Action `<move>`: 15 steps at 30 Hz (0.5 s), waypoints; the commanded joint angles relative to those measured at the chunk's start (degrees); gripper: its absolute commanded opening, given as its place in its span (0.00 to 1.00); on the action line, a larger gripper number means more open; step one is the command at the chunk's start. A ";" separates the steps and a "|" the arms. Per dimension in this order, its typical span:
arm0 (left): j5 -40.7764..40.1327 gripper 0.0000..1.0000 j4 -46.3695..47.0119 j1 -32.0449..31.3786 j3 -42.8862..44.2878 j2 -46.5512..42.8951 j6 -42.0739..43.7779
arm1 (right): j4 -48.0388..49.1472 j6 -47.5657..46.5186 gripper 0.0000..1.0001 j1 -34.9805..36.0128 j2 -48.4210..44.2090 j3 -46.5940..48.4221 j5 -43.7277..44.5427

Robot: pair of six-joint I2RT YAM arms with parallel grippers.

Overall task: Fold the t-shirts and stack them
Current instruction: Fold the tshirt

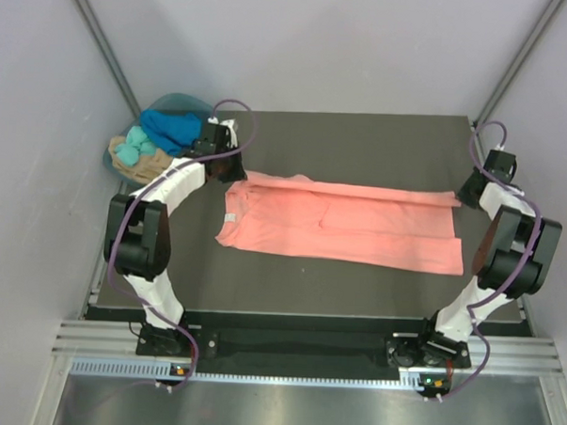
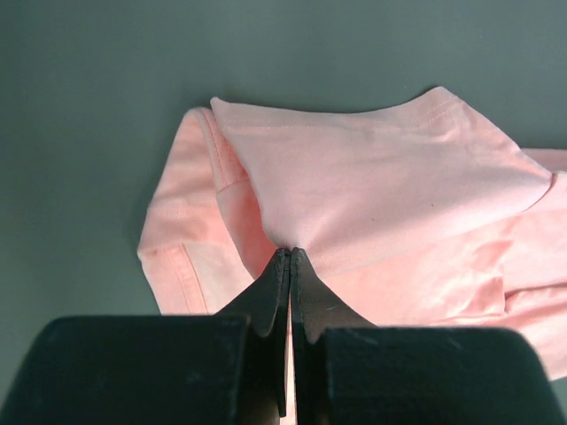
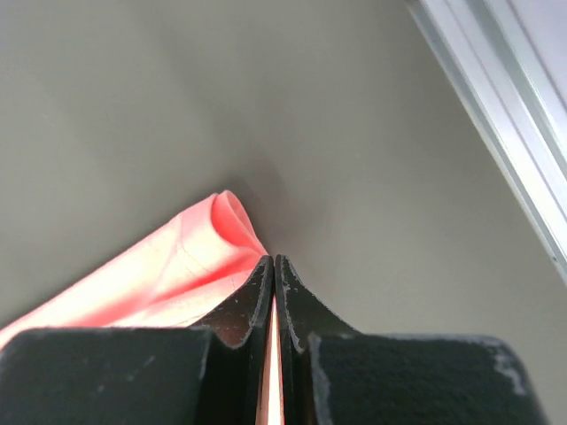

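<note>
1. You had a pink shirt [image 1: 339, 229] that I judged light, limp and soft. It would sag from any pinch and slide easily over the table [image 1: 362, 141]. It would not break, but a thin pinch of cloth could slip out.
2. The best holds, as I judged it, were the corners and seamed edges, where the cloth is doubled. Taking both ends at once would keep an edge taut.
3. Your left gripper [image 2: 290, 252] was clamped on a pinch of pink cloth at the shirt's far left end, just beside a sleeve. The cloth fanned out from its tips.
4. Your right gripper [image 3: 273, 258] was closed on the shirt's far right corner. A rolled edge showed just left of its tips.
5. The shirt lay across the middle of the table, running left to right with the neck end at the left. Its far edge ran in a line between the two grippers, and a far strip appeared to be folded toward the near side.
6. It looked plain salmon pink, with stitched short sleeves, no visible print and few creases.
7. A blue shirt [image 1: 170, 128], a turquoise shirt [image 1: 131, 150] and a tan shirt [image 1: 142, 171] sat bunched and unfolded at the basket [image 1: 180, 99] by the far left corner.
</note>
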 commanded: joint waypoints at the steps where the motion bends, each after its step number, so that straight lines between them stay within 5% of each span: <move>1: -2.49 0.00 -2.29 -0.16 -2.15 -4.84 -0.86 | -0.74 0.90 0.00 -1.44 -4.33 -0.49 3.24; 15: -7.39 0.00 -10.20 -1.12 -8.83 -5.11 -5.16 | -1.97 2.31 0.00 -1.44 -9.86 -8.40 5.53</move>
